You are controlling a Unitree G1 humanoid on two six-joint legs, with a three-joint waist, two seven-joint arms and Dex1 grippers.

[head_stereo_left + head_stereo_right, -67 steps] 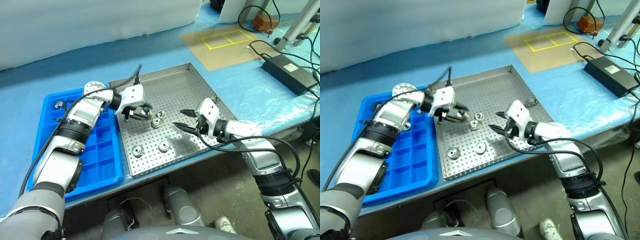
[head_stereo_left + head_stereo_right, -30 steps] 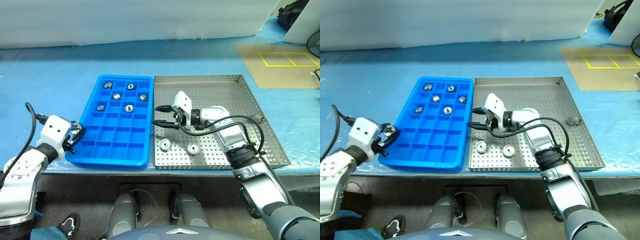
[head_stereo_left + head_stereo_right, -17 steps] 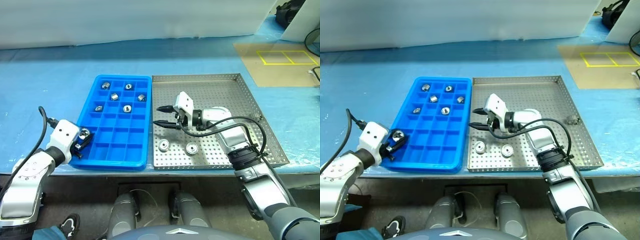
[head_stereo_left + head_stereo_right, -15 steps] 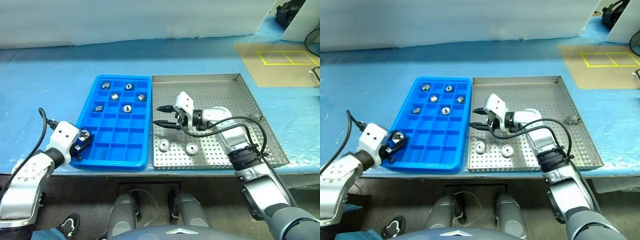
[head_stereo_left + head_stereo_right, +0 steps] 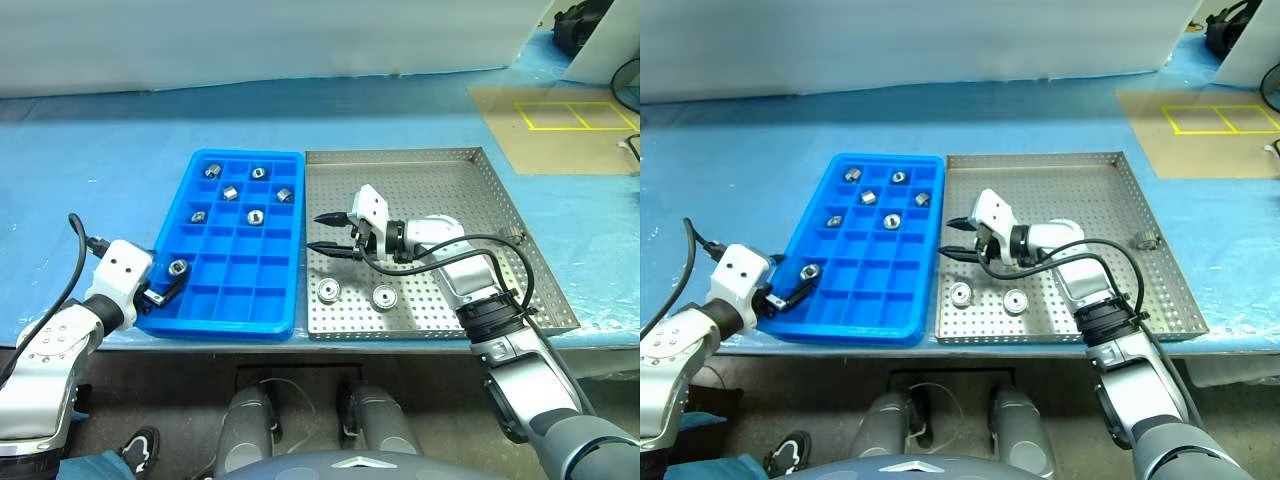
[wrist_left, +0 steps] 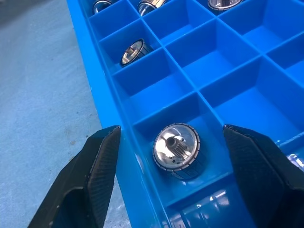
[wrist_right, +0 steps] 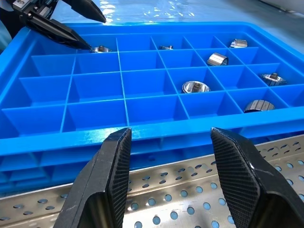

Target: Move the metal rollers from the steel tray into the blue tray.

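The left gripper (image 6: 173, 187) is seen spread wide at the blue tray (image 5: 262, 318), with one roller (image 6: 176, 147) lying loose between its fingers in a compartment on the tray's outer left column, so this piece is judged delivered. Six more rollers are seen in the far compartments. Two flanged rollers (image 5: 355, 293) are left in the steel tray (image 5: 520, 215), near its front edge, and another lies by its right side. The right gripper (image 5: 325, 232) is held over the steel tray's left part, jaws parted and empty, pointing leftward; the pair lies just in front of and below it, far nearer than to the left arm.
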